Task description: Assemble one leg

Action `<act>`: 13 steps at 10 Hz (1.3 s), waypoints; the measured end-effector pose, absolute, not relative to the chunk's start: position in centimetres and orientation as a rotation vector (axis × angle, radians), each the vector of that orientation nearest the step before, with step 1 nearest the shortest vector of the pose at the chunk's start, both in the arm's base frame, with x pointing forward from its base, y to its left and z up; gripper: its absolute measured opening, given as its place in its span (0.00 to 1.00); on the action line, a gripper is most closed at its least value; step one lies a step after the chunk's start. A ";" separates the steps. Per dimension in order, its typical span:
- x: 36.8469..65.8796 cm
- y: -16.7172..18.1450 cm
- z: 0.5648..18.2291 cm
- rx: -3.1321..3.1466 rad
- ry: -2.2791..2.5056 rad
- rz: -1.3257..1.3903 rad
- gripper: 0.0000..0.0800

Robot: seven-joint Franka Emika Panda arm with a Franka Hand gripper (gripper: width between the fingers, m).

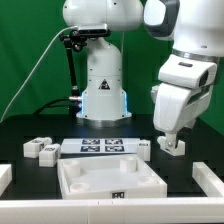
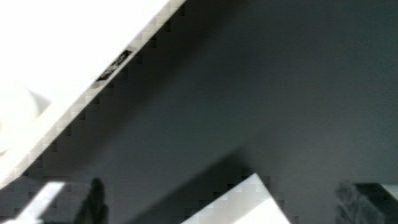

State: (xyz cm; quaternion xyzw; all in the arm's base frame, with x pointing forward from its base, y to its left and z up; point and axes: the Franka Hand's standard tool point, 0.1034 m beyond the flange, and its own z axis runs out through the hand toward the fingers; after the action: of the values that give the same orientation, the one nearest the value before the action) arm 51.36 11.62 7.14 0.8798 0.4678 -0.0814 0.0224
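Arm pose: the arm reaches over from its base (image 1: 101,85), behind the marker board (image 1: 105,147). The wrist hangs nearly vertical off the board's end, on the exterior view's right. The gripper (image 1: 172,141) points down, low over the black table (image 1: 190,160).

Tool state: the fingers (image 2: 365,200) stand well apart in the wrist view, with dark table and part of the leg showing between them, so the jaws are spread and hold nothing.

Leg: the leg (image 1: 172,149) lies on the table just beyond the board's right end, directly at the fingertips. Whether they touch it cannot be told.

View differences: only the exterior view shows the board and the arm. The wrist view shows part of the leg and part of the tray, whose slanted white edge (image 2: 89,95) carries one small dark tag.

Counts (exterior view):
- One tray, in front of the board.
- One marker board with four tags.
- Four small white blocks in all: the leg; a second block (image 1: 143,148) touching or just beside the board's right end; a third block (image 1: 48,153) and a fourth block (image 1: 31,147) off the board's left end.
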 end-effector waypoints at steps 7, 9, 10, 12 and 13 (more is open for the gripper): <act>50.2 8.8 6.4 2.584 1.717 -0.169 0.81; 49.4 5.1 5.8 2.426 1.946 -0.102 0.81; 49.6 3.6 5.7 2.340 2.037 -0.044 0.81; 49.5 2.8 5.6 2.325 2.055 -0.040 0.81; 49.5 2.9 5.6 2.324 2.056 -0.041 0.81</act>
State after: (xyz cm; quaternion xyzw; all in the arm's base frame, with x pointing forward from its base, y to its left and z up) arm 49.45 2.88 5.55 0.7487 0.6625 -0.0132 0.0191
